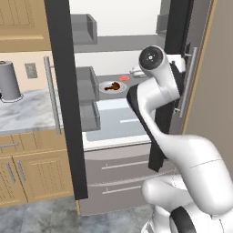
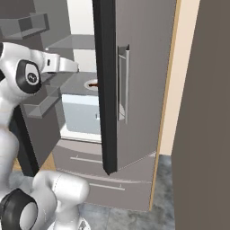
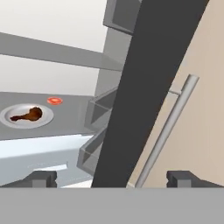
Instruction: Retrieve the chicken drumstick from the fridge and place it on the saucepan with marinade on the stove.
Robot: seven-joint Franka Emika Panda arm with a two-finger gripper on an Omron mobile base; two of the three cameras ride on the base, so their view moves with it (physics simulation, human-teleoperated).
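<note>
**Still short of the drumstick, with a door edge in my way**

Right now the chicken drumstick [image 3: 27,115] lies on a small pale plate [image 3: 46,118] on a grey shelf [image 3: 72,116] inside the fridge [image 1: 132,177], with a small flat red-orange item [image 3: 54,100] just beyond it on the same shelf. From the left base view the same plate sits mid-height in the white interior, just left of my upper arm. Both fridge doors stand open.

My worry is the right-hand door [image 3: 153,87]. In my hand view its dark edge runs straight up between my fingertips, and its bar handle [image 3: 168,131] rises just inside my right fingertip. If I push forward from this heading, I judge I would strike the door edge or hook a finger behind the handle long before I reach the shelf. The door bins [image 3: 98,131] beside that edge are a second snag. I would need to swing towards the drumstick first. A further risk, I think, is the plate: a low, off-centre grab could nudge it or the red-orange item instead of taking the meat.

My gripper [image 3: 111,178] has its jaws spread wide and holds nothing. My arm is folded, elbow raised high in front of the open fridge, forearm reaching in level towards the right door, the hand close to that door and well apart from the drumstick.
</note>
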